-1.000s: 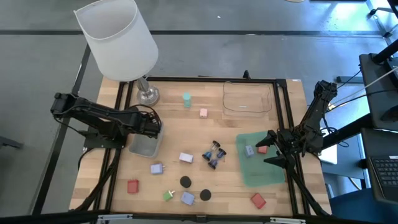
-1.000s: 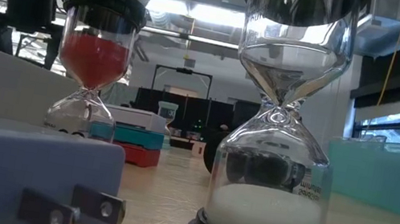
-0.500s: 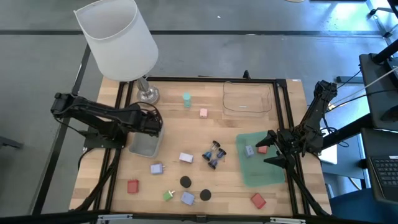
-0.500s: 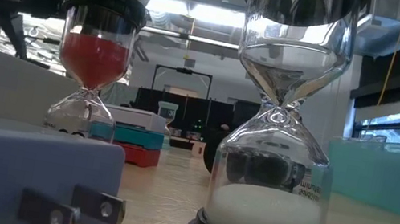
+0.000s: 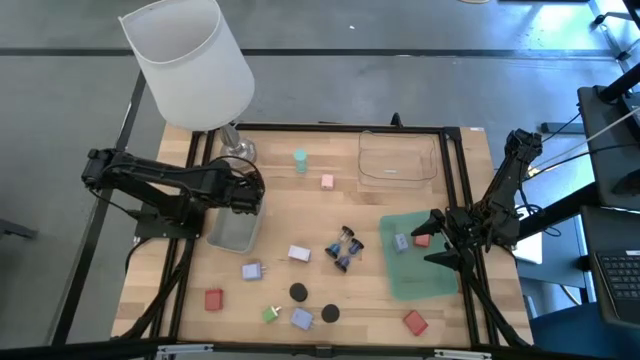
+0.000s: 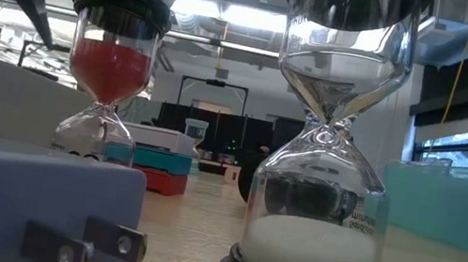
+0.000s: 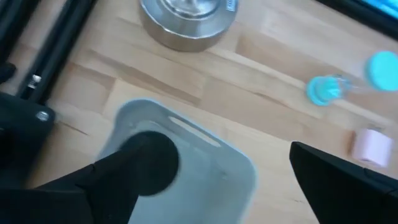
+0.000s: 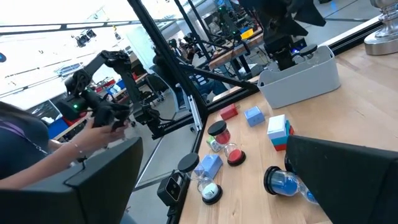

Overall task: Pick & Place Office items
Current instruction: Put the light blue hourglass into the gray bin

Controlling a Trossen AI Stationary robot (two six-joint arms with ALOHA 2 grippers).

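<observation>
High view has the left gripper (image 5: 247, 193) open over the grey bin (image 5: 231, 232), a black round cap (image 7: 149, 163) sitting inside, so looks like a drop-off. Right gripper (image 5: 437, 240) waits open over the green tray (image 5: 425, 280). Next up is probably the pink block (image 5: 252, 270) nearby.

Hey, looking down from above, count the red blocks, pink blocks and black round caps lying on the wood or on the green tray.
Red blocks: 3
Pink blocks: 1
Black round caps: 2
Total: 6
</observation>
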